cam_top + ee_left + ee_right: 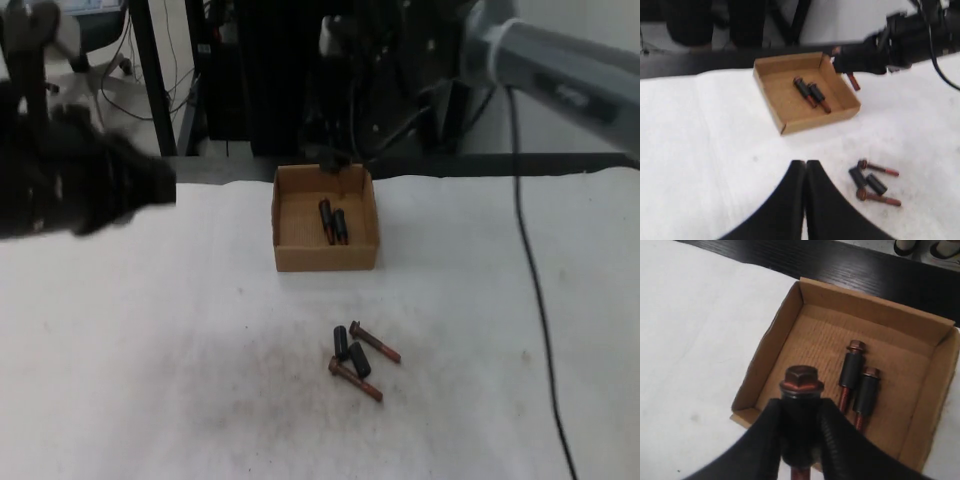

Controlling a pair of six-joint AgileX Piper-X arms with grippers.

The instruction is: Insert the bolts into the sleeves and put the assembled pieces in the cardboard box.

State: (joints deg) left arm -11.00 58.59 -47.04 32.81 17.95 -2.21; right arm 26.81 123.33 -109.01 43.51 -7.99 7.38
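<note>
Bolt-in-sleeve piece (801, 384) is pinched in your right gripper (801, 412) above the cardboard box (325, 258) rim. Two assembled pieces (333, 222) lie inside. Your left gripper (805, 169) is closed and empty. Loose bolts (375, 342) and sleeves (341, 341) lie on the cloth (150, 350), well apart from the box.
</note>
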